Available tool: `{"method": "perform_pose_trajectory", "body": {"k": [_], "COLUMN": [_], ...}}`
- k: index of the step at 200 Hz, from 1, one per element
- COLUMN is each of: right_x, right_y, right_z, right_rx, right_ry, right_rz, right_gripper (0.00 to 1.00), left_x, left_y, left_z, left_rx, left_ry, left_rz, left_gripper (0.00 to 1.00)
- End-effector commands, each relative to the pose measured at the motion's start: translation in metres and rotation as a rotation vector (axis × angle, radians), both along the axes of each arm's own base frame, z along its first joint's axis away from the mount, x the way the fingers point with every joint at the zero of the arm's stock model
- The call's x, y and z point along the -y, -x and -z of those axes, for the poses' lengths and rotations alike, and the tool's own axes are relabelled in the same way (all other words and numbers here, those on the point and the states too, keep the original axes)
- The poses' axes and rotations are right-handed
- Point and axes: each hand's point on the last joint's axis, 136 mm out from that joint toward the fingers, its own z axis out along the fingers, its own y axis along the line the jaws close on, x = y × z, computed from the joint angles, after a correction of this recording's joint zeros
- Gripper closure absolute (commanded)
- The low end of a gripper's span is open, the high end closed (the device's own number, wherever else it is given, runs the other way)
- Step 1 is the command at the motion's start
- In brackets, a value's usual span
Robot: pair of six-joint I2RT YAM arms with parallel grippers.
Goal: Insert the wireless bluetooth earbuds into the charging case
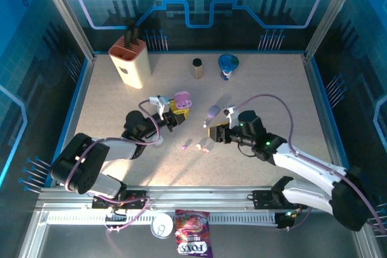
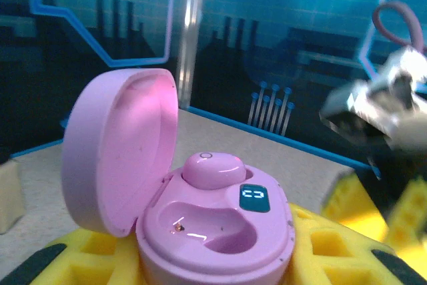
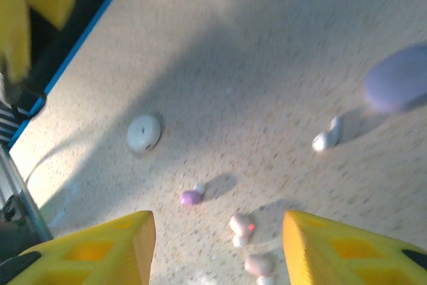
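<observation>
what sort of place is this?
Probably an enclosed robot demo or test cell: blue circuit-print wall panels, an aluminium rail along the near edge, and a speckled tabletop with props like a knife block.

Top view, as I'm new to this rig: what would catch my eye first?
An open pink charging case stands out mid-table, gripped by the left gripper, with what looks like one pink earbud seated inside. Just to its right, the right gripper hangs open over loose earbuds scattered on the table.
</observation>
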Motion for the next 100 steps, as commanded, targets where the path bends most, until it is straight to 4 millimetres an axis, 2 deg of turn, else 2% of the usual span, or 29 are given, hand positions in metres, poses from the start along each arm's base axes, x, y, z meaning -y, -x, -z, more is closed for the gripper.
{"method": "perform_pose_trajectory", "body": {"k": [1,39,73,77,100], "right_x": [-0.027,-0.064,-0.093,-0.101,-0.109], "right_y": [0.005,0.009,0.01,0.007,0.004], "right_z": [0.001,0.04,0.072,0.068,0.087], "right_rx": [-0.052,-0.199,-0.312,-0.305,-0.353], "right_ry": [-0.045,0.035,0.126,0.127,0.211], "right_rz": [-0.027,-0.123,-0.25,-0.262,-0.29], "right_gripper": [0.47,0.46,0.49,0.49,0.53], "left_x": [-0.017,-0.03,-0.042,-0.043,-0.05], "left_y": [-0.012,-0.019,-0.02,-0.02,-0.018], "left_z": [-0.007,-0.007,-0.012,-0.013,-0.016], "left_rx": [0.02,0.009,0.012,0.013,0.017], "left_ry": [0.041,0.064,0.08,0.083,0.089], "left_rz": [-0.107,-0.16,-0.191,-0.195,-0.214], "left_gripper": [0.75,0.75,0.76,0.76,0.76]}}
